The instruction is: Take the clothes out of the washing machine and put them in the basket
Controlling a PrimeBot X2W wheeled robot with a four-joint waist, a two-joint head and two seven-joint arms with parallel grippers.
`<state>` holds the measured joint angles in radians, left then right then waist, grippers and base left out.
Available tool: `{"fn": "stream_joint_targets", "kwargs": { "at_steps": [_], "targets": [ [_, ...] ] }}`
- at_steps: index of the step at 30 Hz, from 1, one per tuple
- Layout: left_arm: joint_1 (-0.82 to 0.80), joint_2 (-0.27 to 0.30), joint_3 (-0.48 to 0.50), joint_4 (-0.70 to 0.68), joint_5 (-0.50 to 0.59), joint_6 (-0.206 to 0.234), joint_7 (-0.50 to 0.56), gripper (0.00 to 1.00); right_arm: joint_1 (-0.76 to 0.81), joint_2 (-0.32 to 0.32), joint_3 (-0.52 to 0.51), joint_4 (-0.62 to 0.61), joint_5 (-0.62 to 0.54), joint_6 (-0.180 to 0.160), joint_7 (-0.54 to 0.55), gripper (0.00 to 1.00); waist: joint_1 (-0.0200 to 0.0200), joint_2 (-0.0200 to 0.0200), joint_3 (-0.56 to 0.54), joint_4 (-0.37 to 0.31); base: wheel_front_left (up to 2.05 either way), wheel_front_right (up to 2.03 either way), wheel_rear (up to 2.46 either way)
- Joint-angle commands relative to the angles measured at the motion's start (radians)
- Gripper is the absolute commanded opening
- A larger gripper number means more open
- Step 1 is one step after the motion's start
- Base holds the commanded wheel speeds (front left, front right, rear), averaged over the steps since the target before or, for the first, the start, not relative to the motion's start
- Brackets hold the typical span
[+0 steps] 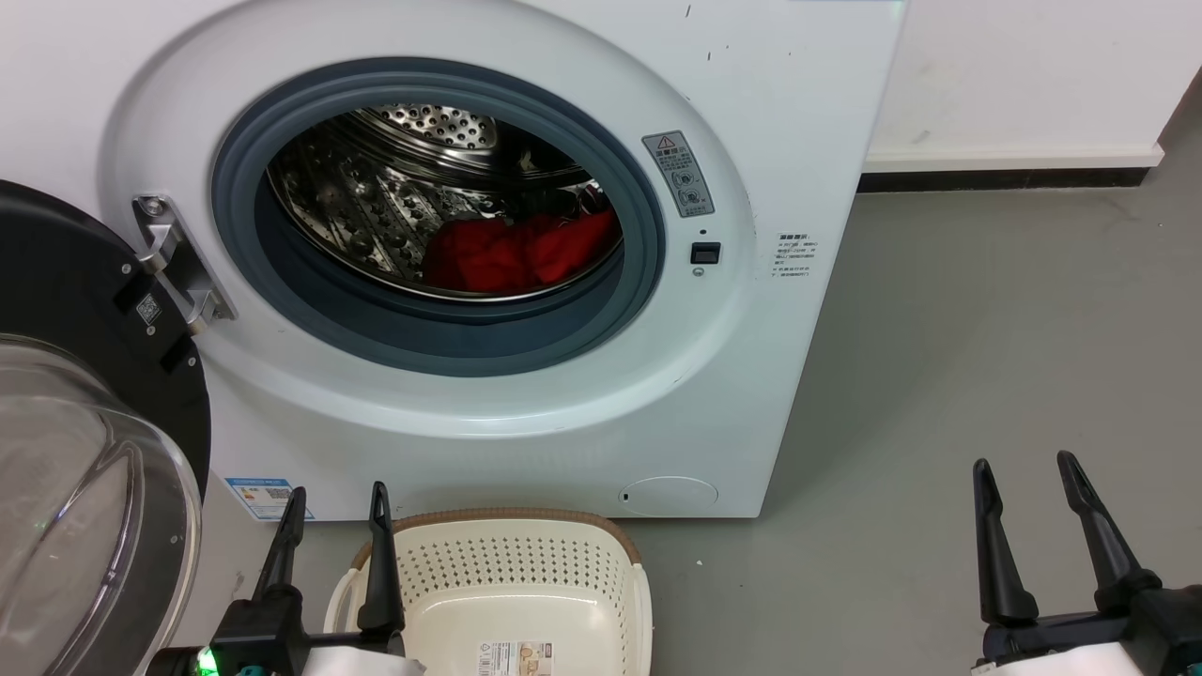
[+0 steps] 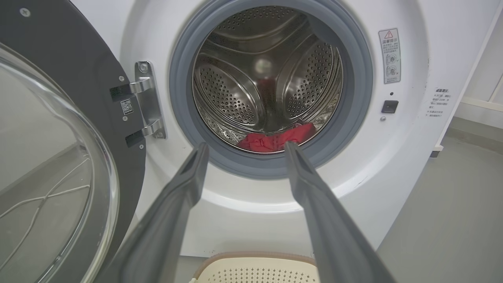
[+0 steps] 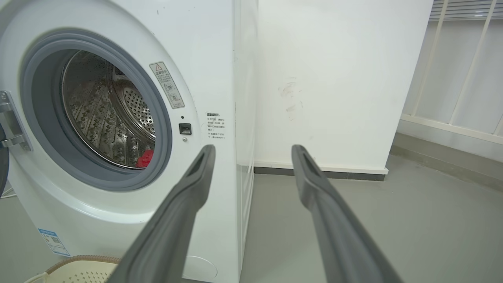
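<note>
Red jersey fabric (image 2: 275, 139) low in perforated steel drum (image 2: 235, 90), long axis 9–3; 12 o'clock off left gripper (image 2: 246, 144), the nearer; right gripper (image 1: 1024, 462) well aside. Both jaws wide, empty.

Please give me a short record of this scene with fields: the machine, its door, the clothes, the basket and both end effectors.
washing machine: white front loader on the grey floor
door: swung open, on the robot's left
clothes: red fabric lying low in the steel drum
basket: on the floor before the machine; no clothes in its visible part
left end effector: open, holding nothing, near the basket's left edge
right end effector: open, holding nothing, to the right of the machine
</note>
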<state>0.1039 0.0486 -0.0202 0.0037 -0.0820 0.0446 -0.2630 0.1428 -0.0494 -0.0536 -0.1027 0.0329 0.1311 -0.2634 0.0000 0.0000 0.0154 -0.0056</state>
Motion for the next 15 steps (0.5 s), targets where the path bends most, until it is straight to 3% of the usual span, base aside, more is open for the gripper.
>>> {"fn": "stream_joint_targets", "kwargs": {
  "at_steps": [1, 10, 15],
  "targets": [
    [0.01, 0.003, 0.0, 0.002, 0.006, 0.004, -0.003, 1.0, 0.005, -0.002, 0.001, 0.003, 0.0, -0.001, -0.002, 1.0, 0.0, 0.0, 0.0, -0.001, 0.0, 0.0, 0.0],
    [-0.003, 0.003, 0.006, 0.013, -0.008, 0.007, -0.003, 1.0, -0.001, -0.002, 0.01, 0.0, -0.007, -0.001, -0.002, 1.0, 0.0, 0.0, 0.004, -0.011, 0.0, 0.0, 0.0],
    [-0.044, 0.003, 0.018, 0.044, -0.01, -0.02, -0.003, 1.0, -0.015, -0.001, 0.021, -0.004, -0.009, -0.001, -0.002, 1.0, 0.0, 0.0, 0.016, -0.03, 0.0, 0.0, 0.0]
  ]
}}
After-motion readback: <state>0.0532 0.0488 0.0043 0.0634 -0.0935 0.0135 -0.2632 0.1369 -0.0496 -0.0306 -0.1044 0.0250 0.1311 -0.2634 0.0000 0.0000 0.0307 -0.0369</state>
